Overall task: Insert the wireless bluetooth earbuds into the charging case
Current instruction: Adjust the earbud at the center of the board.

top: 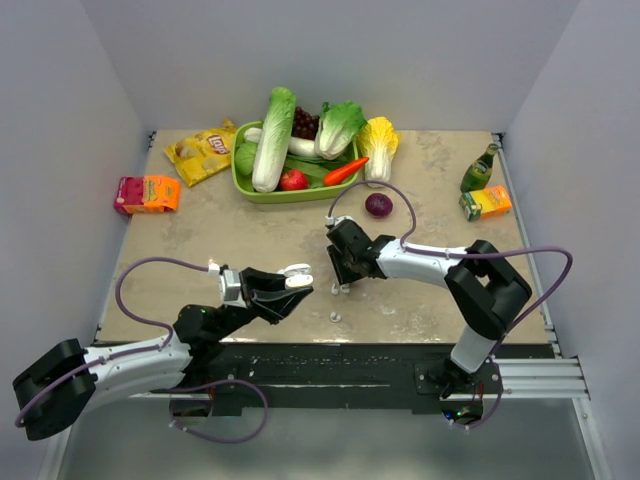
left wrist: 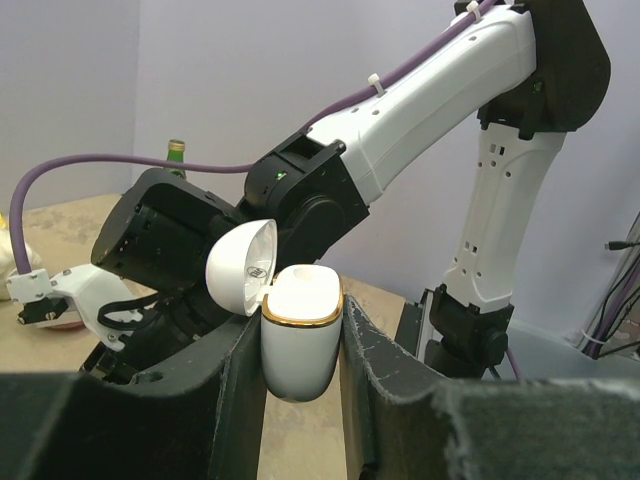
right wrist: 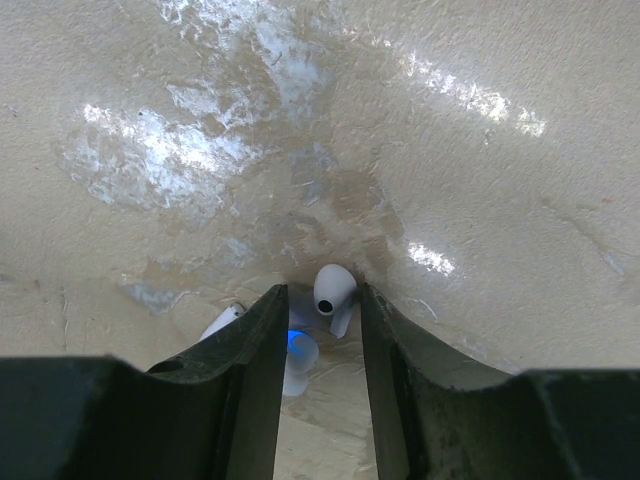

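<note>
My left gripper (left wrist: 300, 320) is shut on the charging case (left wrist: 300, 340), a white box with a gold rim. It holds the case upright above the table, with the lid (left wrist: 240, 268) swung open to the left. In the top view the case (top: 297, 281) hangs just left of my right gripper (top: 343, 287), which points down at the table. One white earbud (right wrist: 333, 290) lies between the right fingertips, and the jaws stand apart around it. A second white earbud (right wrist: 298, 358) with a blue light lies against the left finger (right wrist: 255, 370), partly hidden under it.
A green basket (top: 243, 187) of vegetables stands at the back. A chips bag (top: 201, 152) and a red-orange carton (top: 146, 194) lie at the back left. A red onion (top: 378, 205), a green bottle (top: 479, 170) and a juice box (top: 486, 203) are on the right. A small white bit (top: 335, 315) lies near the front edge.
</note>
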